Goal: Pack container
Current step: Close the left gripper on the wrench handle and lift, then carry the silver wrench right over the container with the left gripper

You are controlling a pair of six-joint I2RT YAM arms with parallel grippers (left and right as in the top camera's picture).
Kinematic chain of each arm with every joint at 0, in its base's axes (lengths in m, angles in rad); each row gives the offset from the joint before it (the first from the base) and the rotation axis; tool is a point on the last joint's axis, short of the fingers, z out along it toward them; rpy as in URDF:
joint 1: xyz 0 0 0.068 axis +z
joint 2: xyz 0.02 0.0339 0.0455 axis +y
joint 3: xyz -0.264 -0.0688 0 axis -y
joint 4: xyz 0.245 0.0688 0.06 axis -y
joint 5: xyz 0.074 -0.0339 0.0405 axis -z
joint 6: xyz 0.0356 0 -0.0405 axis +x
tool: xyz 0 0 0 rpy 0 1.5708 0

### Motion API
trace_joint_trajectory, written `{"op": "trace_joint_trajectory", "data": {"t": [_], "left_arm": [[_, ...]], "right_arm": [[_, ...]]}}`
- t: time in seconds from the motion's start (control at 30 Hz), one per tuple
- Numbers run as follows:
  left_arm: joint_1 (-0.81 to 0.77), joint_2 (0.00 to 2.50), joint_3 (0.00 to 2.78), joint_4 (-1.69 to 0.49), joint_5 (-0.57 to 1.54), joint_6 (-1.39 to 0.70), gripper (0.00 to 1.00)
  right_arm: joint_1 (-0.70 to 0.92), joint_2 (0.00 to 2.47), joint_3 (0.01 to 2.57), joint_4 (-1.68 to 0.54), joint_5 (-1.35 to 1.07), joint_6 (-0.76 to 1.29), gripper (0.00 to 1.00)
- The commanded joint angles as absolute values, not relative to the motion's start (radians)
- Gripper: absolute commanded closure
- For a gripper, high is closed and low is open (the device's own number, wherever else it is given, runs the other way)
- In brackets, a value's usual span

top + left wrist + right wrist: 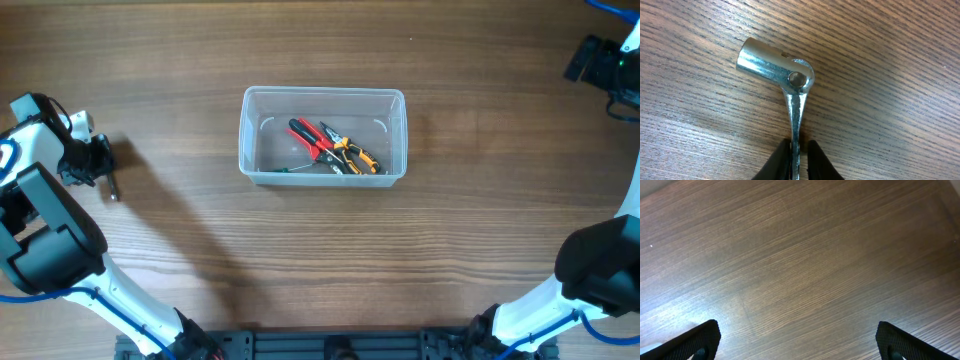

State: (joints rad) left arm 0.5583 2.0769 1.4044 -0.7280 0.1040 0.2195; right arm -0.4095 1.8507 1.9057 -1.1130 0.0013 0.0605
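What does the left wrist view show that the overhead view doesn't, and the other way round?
Only the left wrist: the socket and pivot pin of the metal swivel-head tool close up, its shaft between the left hand's fingers. Only the overhead: the container holding red-handled pliers and orange-handled pliers. Both: the wooden table, and that tool, tiny from above.

In the left wrist view, the shaft of the metal tool (775, 67) is cut off by the lower edge. Its lower length is hidden between the fingers (782, 162) of the left gripper (799, 157), of which only the tips are seen. Of the right gripper (797, 335), only two dark finger ends are shown, at the lower corners. From overhead, a green-handled item (290, 170) in the container (322, 93) is partly covered by pliers (340, 150) and is too small to be named. The right arm (598, 62) is cropped at the top right corner.
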Motion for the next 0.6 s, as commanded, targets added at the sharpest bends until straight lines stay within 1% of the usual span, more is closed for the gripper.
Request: {"op": "trace_joint_trajectory", "data": {"t": [0.0, 0.13, 0.33, 0.57], "left_arm": [[0.558, 2.11, 1.401, -0.729, 0.138, 0.216, 0.9], [0.558, 2.11, 1.401, -0.728, 0.138, 0.216, 0.96], [0.558, 2.109, 1.403, -0.709, 0.144, 0.168, 0.96], [0.558, 2.069, 1.447, -0.714, 0.196, 0.167, 0.96]], "right_arm": [[-0.413, 1.866, 1.905, -1.11, 0.011, 0.079, 0.0], [-0.413, 1.866, 1.905, -1.11, 0.011, 0.079, 0.0], [-0.413, 1.866, 1.905, -1.11, 0.012, 0.079, 0.0], [-0.413, 1.866, 1.905, -1.11, 0.011, 0.079, 0.0]]}}
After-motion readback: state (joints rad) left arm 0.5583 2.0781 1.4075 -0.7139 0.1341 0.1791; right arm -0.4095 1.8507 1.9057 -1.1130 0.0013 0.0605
